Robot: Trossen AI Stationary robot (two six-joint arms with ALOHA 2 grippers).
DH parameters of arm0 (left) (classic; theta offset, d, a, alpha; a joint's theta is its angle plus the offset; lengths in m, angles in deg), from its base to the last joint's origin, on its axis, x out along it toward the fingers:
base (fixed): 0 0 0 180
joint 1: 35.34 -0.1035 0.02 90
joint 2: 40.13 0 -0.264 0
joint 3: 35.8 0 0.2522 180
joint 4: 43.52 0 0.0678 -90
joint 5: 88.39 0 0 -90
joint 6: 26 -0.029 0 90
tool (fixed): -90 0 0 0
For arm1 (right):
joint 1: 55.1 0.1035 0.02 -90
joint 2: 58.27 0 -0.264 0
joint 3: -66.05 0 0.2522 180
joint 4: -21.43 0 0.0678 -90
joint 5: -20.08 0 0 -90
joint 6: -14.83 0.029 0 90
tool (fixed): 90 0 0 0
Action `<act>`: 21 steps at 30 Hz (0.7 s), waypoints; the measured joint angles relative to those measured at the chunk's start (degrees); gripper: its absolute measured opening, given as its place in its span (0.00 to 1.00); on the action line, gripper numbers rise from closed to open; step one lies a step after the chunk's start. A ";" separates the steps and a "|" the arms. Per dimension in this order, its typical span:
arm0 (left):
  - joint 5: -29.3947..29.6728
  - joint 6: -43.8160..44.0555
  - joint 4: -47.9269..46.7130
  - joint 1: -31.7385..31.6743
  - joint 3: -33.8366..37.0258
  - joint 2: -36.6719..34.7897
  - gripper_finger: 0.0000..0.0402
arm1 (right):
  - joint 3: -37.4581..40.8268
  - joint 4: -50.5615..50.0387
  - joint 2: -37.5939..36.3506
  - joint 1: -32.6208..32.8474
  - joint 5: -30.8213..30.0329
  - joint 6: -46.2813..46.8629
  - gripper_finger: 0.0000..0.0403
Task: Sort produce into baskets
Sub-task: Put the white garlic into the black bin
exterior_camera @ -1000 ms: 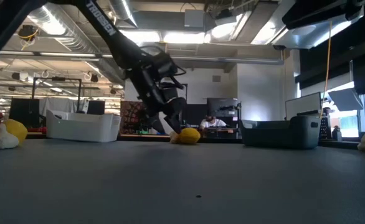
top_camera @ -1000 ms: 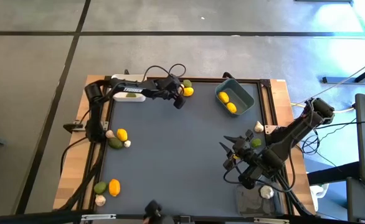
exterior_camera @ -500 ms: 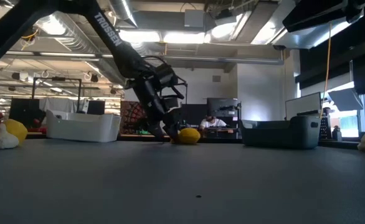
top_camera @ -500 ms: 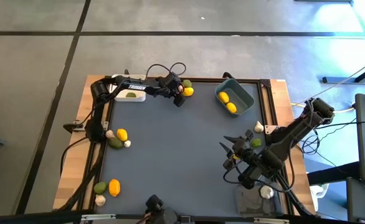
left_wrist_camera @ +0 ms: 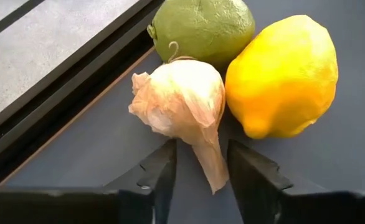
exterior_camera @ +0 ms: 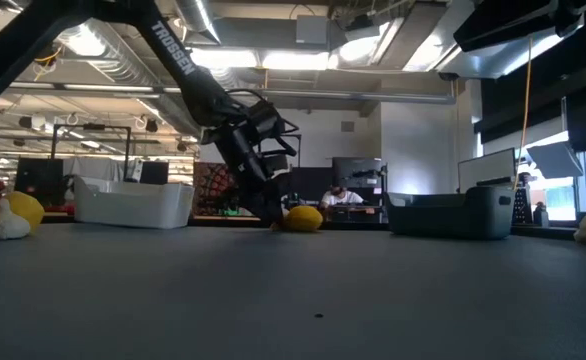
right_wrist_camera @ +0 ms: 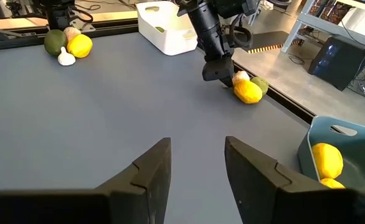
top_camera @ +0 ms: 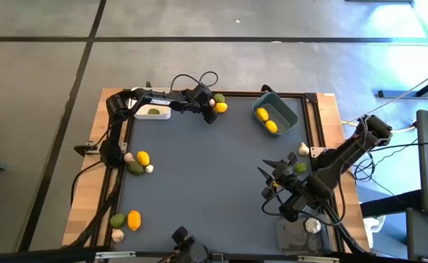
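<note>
A whitish garlic bulb (left_wrist_camera: 179,102) lies on the grey mat at the far edge, touching a lemon (left_wrist_camera: 282,74) and a green fruit (left_wrist_camera: 201,28). My left gripper (left_wrist_camera: 201,165) slants down at this cluster (top_camera: 215,104). It is open, with one finger on each side of the garlic's pointed stalk end, and a gap shows. My right gripper (top_camera: 266,179) hangs open and empty over the table's right side. The white basket (top_camera: 153,111) holds a green fruit. The blue-grey basket (top_camera: 276,117) holds two lemons. The clear basket (top_camera: 302,234) holds a garlic bulb.
More produce lies on the mat: a lemon, a green fruit and garlic at the left (top_camera: 137,162), another such group at the near left (top_camera: 125,221), and a garlic bulb (top_camera: 302,148) and green fruit (top_camera: 299,167) beside the right arm. A raised black rail (left_wrist_camera: 58,87) runs just behind the far cluster.
My left gripper has moved toward the table's far edge and down to the garlic by the lemon. Its fingers have drawn closer together around the garlic's stalk end. The produce has stayed in place.
</note>
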 joint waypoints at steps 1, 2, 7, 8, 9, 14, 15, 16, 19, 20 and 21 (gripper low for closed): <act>0.01 -0.01 0.00 0.00 0.00 0.01 0.31 | 0.00 0.00 0.00 0.01 0.00 0.00 0.38; -0.01 -0.01 -0.04 0.00 0.00 0.01 0.30 | 0.00 -0.01 0.00 0.01 0.00 0.00 0.38; -0.03 -1.87 0.02 0.00 0.00 0.47 0.24 | 0.00 0.05 0.00 -0.01 0.00 0.00 0.38; -0.04 -2.67 -0.08 -0.06 0.02 0.72 0.23 | 0.00 0.12 0.00 0.01 0.02 0.00 0.38; -0.15 -3.02 -0.01 -0.17 0.02 0.88 0.21 | 0.00 0.26 0.00 0.01 0.02 0.00 0.38; -0.92 -3.91 0.09 -0.33 0.02 0.93 0.10 | 0.00 0.52 0.00 0.01 0.04 0.00 0.38; -0.91 -4.44 0.01 -0.33 0.02 0.93 0.08 | 0.00 0.52 0.00 0.01 0.04 0.00 0.38; -0.91 -4.89 -0.04 -0.33 0.02 0.93 0.05 | 0.00 0.52 0.00 0.01 0.04 0.00 0.38; -0.91 -5.74 -0.13 -0.33 0.02 0.75 0.02 | 0.00 0.55 0.00 0.01 0.04 0.00 0.38; -0.91 -5.98 -0.20 -0.29 0.02 0.64 0.03 | 0.00 0.60 0.00 0.01 0.06 0.00 0.38; -0.91 -6.14 -0.25 -0.17 0.02 0.46 0.03 | 0.00 0.66 0.00 0.01 0.07 0.00 0.38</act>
